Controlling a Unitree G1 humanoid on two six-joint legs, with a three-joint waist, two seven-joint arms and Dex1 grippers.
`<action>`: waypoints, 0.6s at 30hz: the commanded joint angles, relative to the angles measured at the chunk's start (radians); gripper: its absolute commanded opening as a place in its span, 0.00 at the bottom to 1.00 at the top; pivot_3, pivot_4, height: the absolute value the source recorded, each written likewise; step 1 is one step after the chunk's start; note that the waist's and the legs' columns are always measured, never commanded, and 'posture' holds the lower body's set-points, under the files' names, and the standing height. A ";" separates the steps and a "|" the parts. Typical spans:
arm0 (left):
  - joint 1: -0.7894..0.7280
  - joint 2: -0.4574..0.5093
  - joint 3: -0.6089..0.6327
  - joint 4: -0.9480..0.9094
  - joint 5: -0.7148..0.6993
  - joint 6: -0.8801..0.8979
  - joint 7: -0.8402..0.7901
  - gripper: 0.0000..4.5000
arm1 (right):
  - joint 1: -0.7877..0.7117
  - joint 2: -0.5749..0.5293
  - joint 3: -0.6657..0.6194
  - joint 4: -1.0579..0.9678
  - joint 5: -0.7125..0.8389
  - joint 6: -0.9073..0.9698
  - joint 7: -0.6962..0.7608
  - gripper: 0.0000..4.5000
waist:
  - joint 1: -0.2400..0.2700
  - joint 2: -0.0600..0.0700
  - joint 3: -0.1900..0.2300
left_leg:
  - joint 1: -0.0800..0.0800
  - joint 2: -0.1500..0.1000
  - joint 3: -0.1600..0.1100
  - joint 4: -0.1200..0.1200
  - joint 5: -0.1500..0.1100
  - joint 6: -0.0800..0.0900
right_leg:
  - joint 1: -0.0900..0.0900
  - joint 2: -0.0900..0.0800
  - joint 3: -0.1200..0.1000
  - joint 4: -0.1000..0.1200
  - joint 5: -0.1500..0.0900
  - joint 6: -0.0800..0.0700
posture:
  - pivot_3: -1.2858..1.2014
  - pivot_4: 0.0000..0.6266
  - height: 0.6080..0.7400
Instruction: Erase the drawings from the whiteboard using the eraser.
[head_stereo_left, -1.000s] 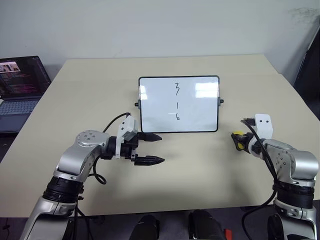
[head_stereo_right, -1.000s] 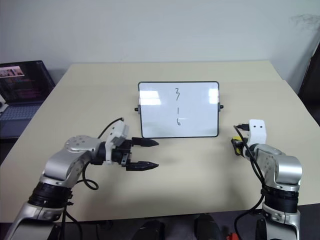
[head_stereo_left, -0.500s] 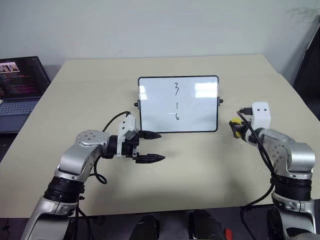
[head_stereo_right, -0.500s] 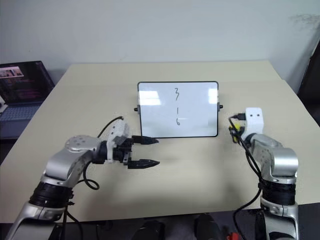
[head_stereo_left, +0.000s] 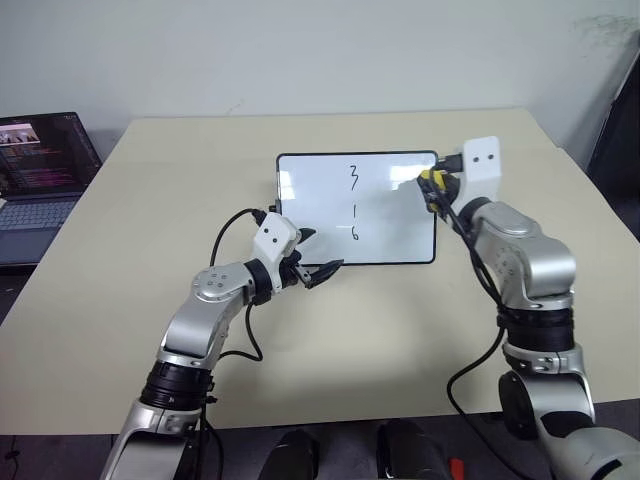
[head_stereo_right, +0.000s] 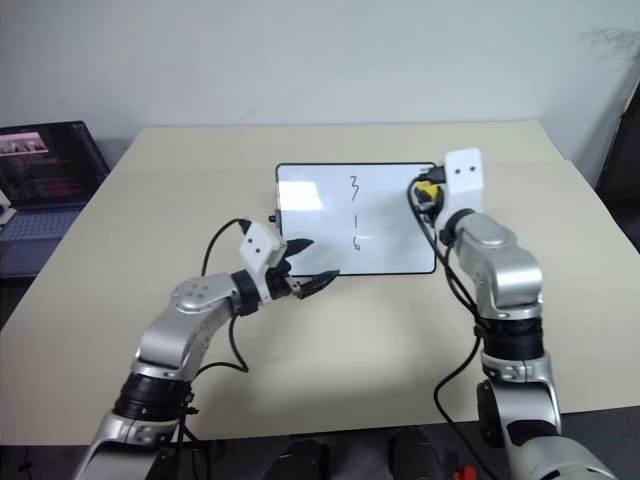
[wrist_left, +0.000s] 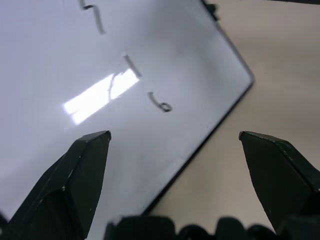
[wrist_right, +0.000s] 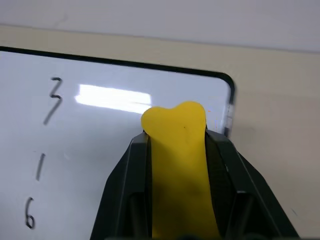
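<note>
While the whiteboard (head_stereo_left: 357, 208) stands propped upright near the middle of the beige bench (head_stereo_left: 120, 260), the right gripper (head_stereo_left: 432, 185) is raised in front of the board's upper right corner, its jaws clamped on the yellow eraser (wrist_right: 180, 165). Seen from the right wrist, the eraser's rounded tip points at the glossy surface just beside the black frame at that corner; whether it touches the board cannot be told. The drawings (head_stereo_left: 354, 205), thin black marks reading "3", "1" and "6" in a vertical column, remain unerased down the centre of the board, well to the left of the eraser. Lower down, the left gripper (head_stereo_left: 318, 258) sits at the board's lower left corner with its jaws spread apart and nothing between them; the left wrist view looks between its fingers (wrist_left: 75, 175) onto the board's bottom edge and the "6". A laptop (head_stereo_left: 40, 180) with a lit screen stands open beyond the bench's left end.
</note>
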 joint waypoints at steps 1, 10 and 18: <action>0.023 -0.044 0.004 -0.039 0.036 -0.017 0.090 1.00 | -0.057 0.028 0.018 0.036 -0.011 -0.086 0.004 0.25 | 0.001 0.000 0.000 | 0.000 0.000 0.000 0.000 0.000 0.000 | 0.000 0.000 0.000 0.000 0.000 0.000 | 0.52 0.24 1.00; 0.041 -0.119 -0.014 -0.032 0.095 -0.053 0.193 1.00 | -0.149 0.086 0.069 0.197 -0.042 -0.268 0.033 0.25 | 0.001 0.000 0.000 | 0.000 0.000 0.001 0.001 0.000 0.000 | -0.001 0.000 0.000 0.001 0.000 0.000 | 0.52 0.24 1.00; 0.034 -0.099 0.005 -0.006 0.115 -0.077 0.202 1.00 | -0.223 0.137 0.105 0.358 -0.079 -0.426 0.059 0.25 | 0.000 0.000 0.000 | -0.001 0.000 0.002 0.001 0.000 0.000 | -0.002 0.000 0.000 0.002 0.000 0.000 | 0.52 0.24 1.00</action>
